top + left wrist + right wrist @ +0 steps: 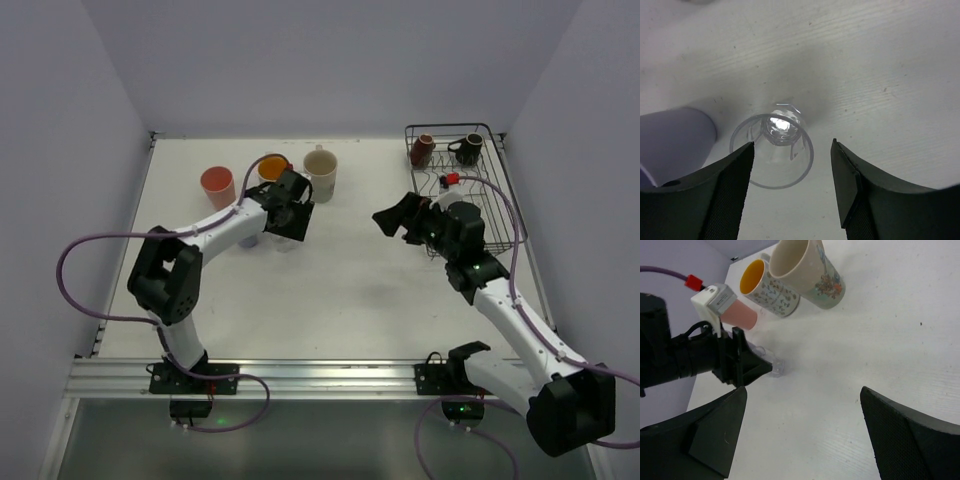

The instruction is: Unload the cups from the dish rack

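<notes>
The left pincer [792, 145] stands partly spread, wider than the clear glass [772, 150], and grips nothing. The glass sits upright on the white counter [880, 60] directly beneath the pincer, between its jaws. From the wrist, one finger [720, 200] overlaps the rim in view, while the other stands apart with bare counter showing in between. The step in hand therefore looks like letting the glass go and getting clear. To do that well, I judge the jaws should spread fully first. The pincer should then rise straight up without drifting toward the nearer finger, since a nudge at the rim could tip so light a vessel. A pale lilac rounded thing [670, 145] lies just outside that same finger and leaves little room there; I cannot tell what it is. The glass is colourless and thin-walled, with a thick base that catches the light, and it is hard to pick out against the counter. Just beyond the left pincer the salmon-red tumbler [217, 185], the dotted mug [270, 168] with its orange inside and the cream mug [320, 172] stand upright, close together. The right pincer [398, 216] hangs wide and empty, facing them. Behind it lies the dish rack [497, 140], where a dark brown mug [422, 150] and a black mug [467, 149] remain to be unloaded.
</notes>
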Robot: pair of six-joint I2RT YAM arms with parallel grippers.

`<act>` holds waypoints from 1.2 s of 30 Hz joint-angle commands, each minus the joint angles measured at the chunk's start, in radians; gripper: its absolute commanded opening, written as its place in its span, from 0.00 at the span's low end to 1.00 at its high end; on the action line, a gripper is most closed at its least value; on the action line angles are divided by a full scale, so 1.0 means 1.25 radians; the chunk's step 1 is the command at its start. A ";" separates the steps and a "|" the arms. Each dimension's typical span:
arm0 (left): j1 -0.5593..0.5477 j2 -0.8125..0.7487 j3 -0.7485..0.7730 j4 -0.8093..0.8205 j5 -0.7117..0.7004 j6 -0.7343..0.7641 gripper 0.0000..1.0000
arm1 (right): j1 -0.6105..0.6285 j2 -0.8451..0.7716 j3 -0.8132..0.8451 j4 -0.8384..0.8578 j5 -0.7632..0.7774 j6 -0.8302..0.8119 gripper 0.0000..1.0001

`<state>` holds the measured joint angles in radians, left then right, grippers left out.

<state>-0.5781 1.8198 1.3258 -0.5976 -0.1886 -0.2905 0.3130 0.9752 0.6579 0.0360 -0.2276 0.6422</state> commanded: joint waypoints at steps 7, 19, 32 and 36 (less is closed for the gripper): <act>-0.009 -0.339 -0.013 0.164 0.147 0.020 0.78 | -0.081 0.144 0.205 -0.071 0.118 -0.068 0.95; -0.009 -0.631 -0.195 0.212 0.228 0.057 0.87 | -0.196 0.557 0.592 -0.186 0.299 -0.179 0.90; -0.009 -0.694 -0.302 0.285 0.276 0.072 0.88 | -0.222 0.983 1.117 -0.397 0.360 -0.193 0.80; -0.010 -0.702 -0.311 0.294 0.303 0.067 0.88 | -0.222 1.057 1.222 -0.450 0.344 -0.182 0.79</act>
<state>-0.5850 0.9623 0.9501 -0.2890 0.1360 -0.2234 0.0368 2.2662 2.0872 -0.4465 0.1959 0.4179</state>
